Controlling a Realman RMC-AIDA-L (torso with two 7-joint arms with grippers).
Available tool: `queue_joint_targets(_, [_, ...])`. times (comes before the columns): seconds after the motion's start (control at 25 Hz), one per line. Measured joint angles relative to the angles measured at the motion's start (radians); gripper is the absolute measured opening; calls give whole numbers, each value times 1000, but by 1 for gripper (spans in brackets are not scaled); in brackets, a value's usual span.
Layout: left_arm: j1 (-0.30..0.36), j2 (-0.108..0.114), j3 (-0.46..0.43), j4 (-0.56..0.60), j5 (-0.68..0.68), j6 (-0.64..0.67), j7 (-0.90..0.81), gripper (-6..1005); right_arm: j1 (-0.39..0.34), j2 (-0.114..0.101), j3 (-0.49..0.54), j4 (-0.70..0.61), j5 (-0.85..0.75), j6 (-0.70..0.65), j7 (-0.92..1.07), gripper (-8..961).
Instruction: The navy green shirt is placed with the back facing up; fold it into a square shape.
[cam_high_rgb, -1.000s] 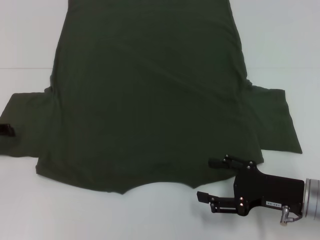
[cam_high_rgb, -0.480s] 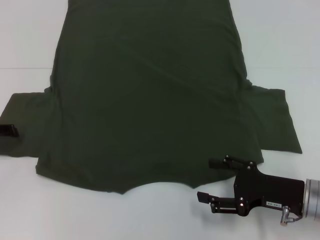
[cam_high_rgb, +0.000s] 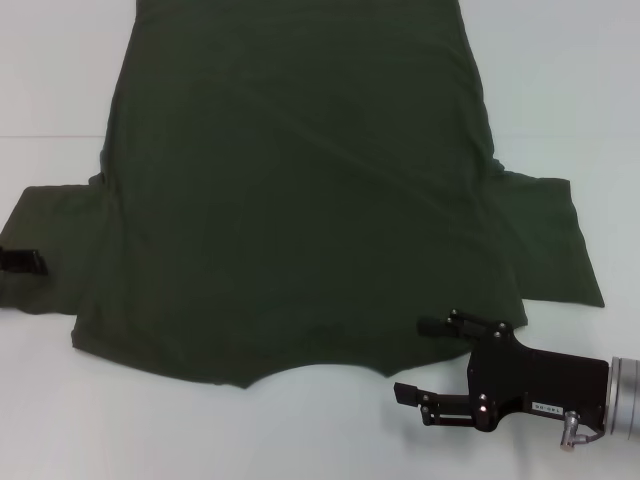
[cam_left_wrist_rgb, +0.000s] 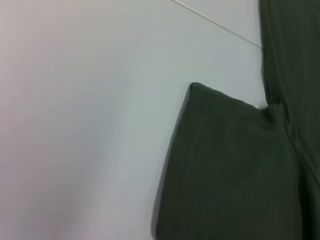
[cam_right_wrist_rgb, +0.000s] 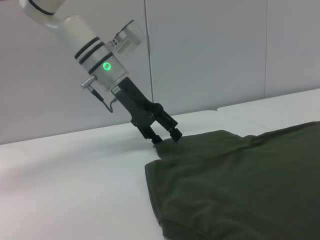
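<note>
1. The right gripper (cam_high_rgb: 418, 360) has its jaws spread wide with nothing between them. One finger lies over the shirt's near right shoulder corner and the other over bare worktop just beside the cloth edge.
2. The left gripper (cam_right_wrist_rgb: 166, 136) stands tilted down at the outer edge of the left sleeve (cam_left_wrist_rgb: 220, 165). In the right wrist view its two fingers are wide apart with the tips at the sleeve hem, and no cloth is pinched between them. In the head view only its black tip (cam_high_rgb: 22, 261) shows, at the worktop's left edge.
3. The navy green shirt (cam_high_rgb: 300, 190) lies flat and unfolded across the middle of the white worktop (cam_high_rgb: 150, 430). Its collar notch faces the near edge, its body runs toward the far edge, and both sleeves are spread out sideways.
4. By my judgement this is the opening step: both arms are setting up grasps and no fold is made yet.
5. The next move likely calls for each gripper to close firmly on its cloth. A side can then be lifted and carried inward over the body without dragging the rest.
</note>
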Motion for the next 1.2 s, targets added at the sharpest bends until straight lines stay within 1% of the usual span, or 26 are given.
queue_joint_targets(0.4, [-24,-3,2,-25,-6,-2,9,808,0,0,0,0,0,3,0,924])
queue_joint_targets(0.56, [-34,-9,2,-27,-7,-4,12,804,0,0,0,1,1,4,0,924])
queue_joint_targets(0.88, [-41,-14,1,-27,-7,-15,11,795,0,0,0,1,3,6,0,924])
queue_joint_targets(1.04, [-35,-25,35,-21,3,-43,12,790,-1,0,0,2,5,4,0,924])
queue_joint_targets(1.2, [-33,-31,63,-22,4,-60,11,786,-2,0,0,2,6,2,0,924])
